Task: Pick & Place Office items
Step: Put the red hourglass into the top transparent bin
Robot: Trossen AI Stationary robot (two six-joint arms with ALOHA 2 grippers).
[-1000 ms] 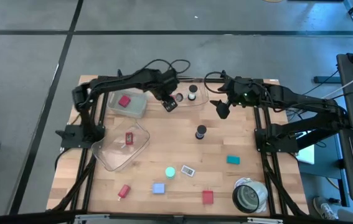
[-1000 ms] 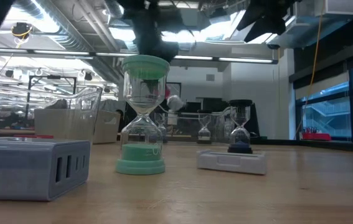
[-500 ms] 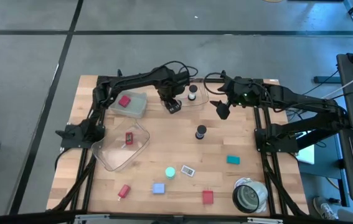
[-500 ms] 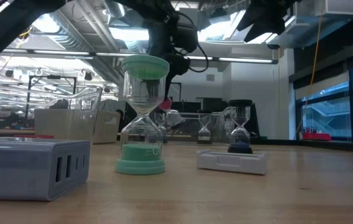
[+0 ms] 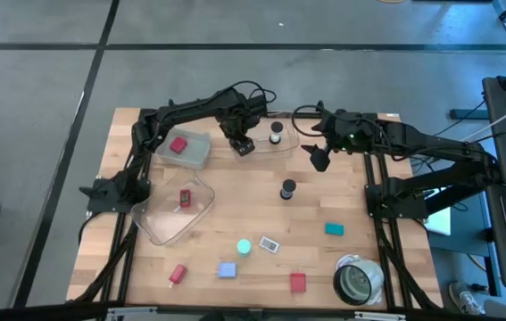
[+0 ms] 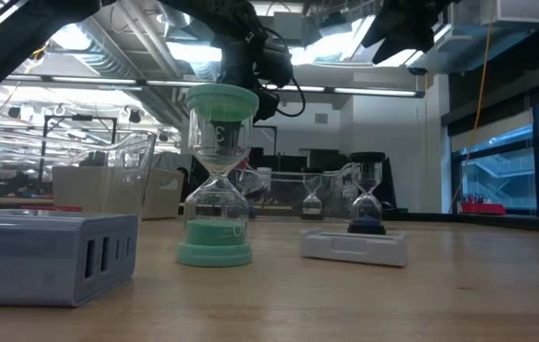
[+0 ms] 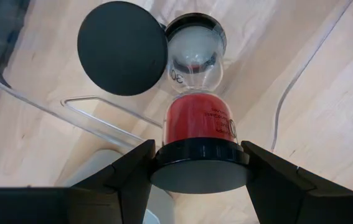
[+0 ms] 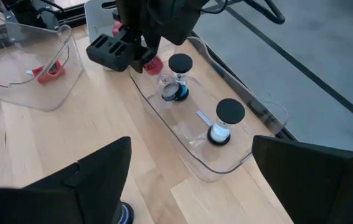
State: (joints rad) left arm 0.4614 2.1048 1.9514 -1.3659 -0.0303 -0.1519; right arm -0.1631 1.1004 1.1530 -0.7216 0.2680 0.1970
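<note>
Holding a red sand timer (image 7: 200,127) by its black cap, my left gripper (image 7: 199,163) hangs over the clear tray (image 8: 238,158) at the table's 12 o'clock; two timers stand inside. Right gripper (image 5: 320,159), fingers apart, waits at 1 o'clock.

Hourglasses (image 5: 287,189): five, four black-capped, one green-capped
Red pieces (image 5: 298,283): four, two in bins, two on the surface
Blue block (image 5: 227,269): one
Teal block (image 5: 334,229): one
White tag (image 5: 269,243): one
Clear bins (image 5: 159,227): three
Grey-white roll (image 5: 357,281): one
</note>
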